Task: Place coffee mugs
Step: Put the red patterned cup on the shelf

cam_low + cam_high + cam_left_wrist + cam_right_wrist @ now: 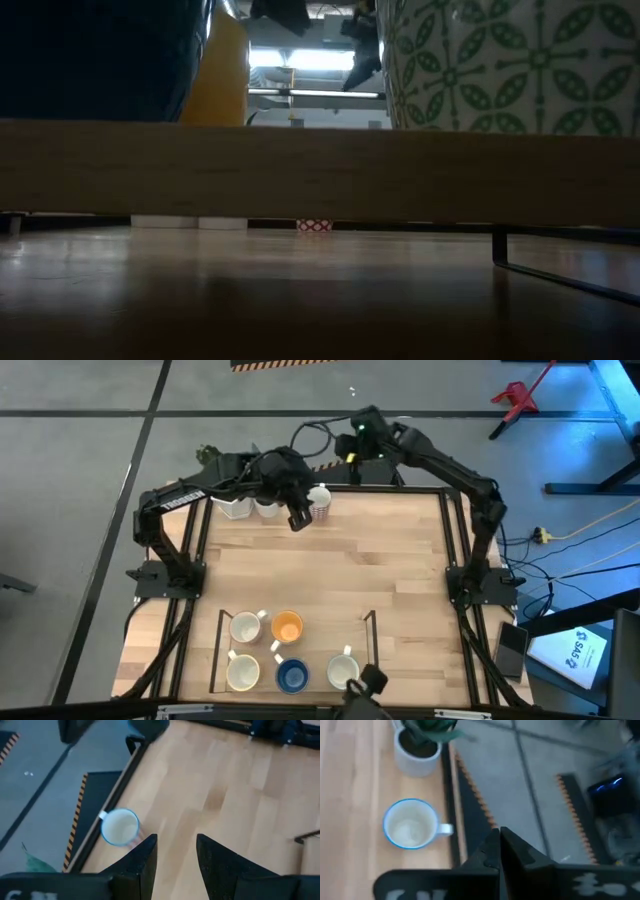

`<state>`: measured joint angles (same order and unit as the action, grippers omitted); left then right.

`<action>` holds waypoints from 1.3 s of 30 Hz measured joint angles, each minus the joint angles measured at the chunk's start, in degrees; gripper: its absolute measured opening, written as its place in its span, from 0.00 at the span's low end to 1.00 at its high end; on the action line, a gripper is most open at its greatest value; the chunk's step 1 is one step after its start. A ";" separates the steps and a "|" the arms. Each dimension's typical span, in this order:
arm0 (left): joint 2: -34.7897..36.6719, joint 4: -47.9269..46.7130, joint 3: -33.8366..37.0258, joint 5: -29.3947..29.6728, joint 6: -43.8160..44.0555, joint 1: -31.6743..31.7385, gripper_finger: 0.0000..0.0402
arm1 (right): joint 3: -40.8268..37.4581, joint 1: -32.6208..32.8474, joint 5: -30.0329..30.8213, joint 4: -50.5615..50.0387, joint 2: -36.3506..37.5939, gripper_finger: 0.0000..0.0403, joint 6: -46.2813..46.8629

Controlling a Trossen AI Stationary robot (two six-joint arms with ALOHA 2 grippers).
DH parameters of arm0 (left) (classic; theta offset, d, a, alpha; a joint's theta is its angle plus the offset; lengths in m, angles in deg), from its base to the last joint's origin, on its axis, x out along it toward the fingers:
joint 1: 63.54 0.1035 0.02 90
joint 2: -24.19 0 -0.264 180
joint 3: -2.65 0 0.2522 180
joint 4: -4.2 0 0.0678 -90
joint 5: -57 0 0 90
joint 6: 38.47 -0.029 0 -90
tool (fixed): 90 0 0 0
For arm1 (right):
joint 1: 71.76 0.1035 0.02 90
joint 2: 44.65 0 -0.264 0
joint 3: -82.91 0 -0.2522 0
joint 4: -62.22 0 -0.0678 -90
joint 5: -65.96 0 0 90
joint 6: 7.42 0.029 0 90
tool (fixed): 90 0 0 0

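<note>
**High view: one mug left at the far edge**

High view shows five mugs (268, 652) grouped inside the rack (218, 650) at the near side, likely their goal spot. The sixth mug (320, 501), patterned below, stands upright at the counter's (340, 575) far edge, mouth up, handle toward that edge. The left hand (298, 520) hovers just beside it, fingers parted and empty, apparently lining up a grasp. The right hand (499, 851) waits beyond the edge, pressed closed on nothing.
</note>
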<state>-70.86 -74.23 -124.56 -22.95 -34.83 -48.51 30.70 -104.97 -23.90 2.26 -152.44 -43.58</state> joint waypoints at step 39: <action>-0.04 -6.48 0.00 2.56 6.75 -10.29 0.32 | -7.81 15.15 13.85 5.36 -15.03 0.51 0.37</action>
<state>-70.90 -80.71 -124.56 -20.40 -28.08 -58.80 22.88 -89.82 -10.04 7.62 -167.47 -43.21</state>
